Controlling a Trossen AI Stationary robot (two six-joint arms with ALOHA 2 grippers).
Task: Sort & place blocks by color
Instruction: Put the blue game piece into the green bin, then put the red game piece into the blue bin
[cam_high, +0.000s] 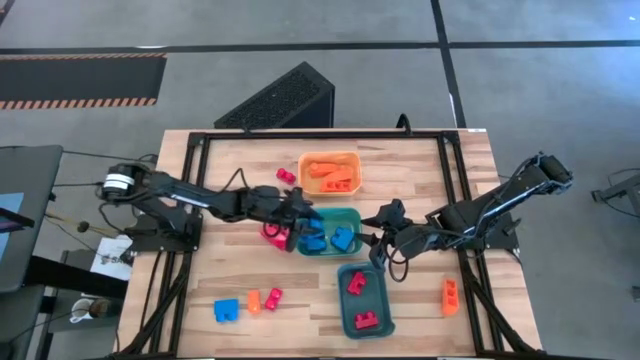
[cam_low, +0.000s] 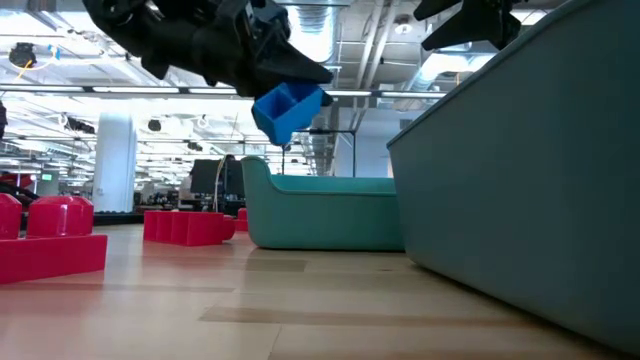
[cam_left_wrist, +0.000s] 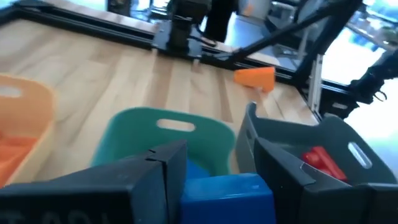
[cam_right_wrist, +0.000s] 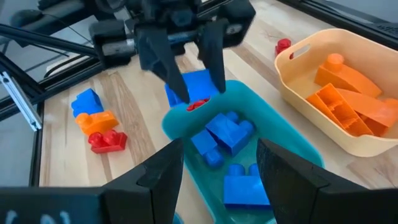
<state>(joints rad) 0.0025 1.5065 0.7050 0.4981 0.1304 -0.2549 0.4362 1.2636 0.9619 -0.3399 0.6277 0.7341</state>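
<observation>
Dark left pincer (cam_left_wrist: 211, 174), closest to its wrist camera, is clamped on a small blue plastic brick (cam_left_wrist: 227, 198), held just above the near rim of the green-teal plastic tray (cam_high: 338, 222) at desk centre. That tray already holds other blue bricks (cam_right_wrist: 229, 132). Right pincer (cam_right_wrist: 217, 163) hovers beside the tray, fingers spread, gripping nothing. Risk: brick sits over the rim, not the middle; releasing now could bounce it onto the wooden desk (cam_high: 240, 165). A red brick (cam_right_wrist: 198, 104) lies just under the fingers. Loose bricks (cam_high: 250, 303) wait near the front-left corner.
</observation>
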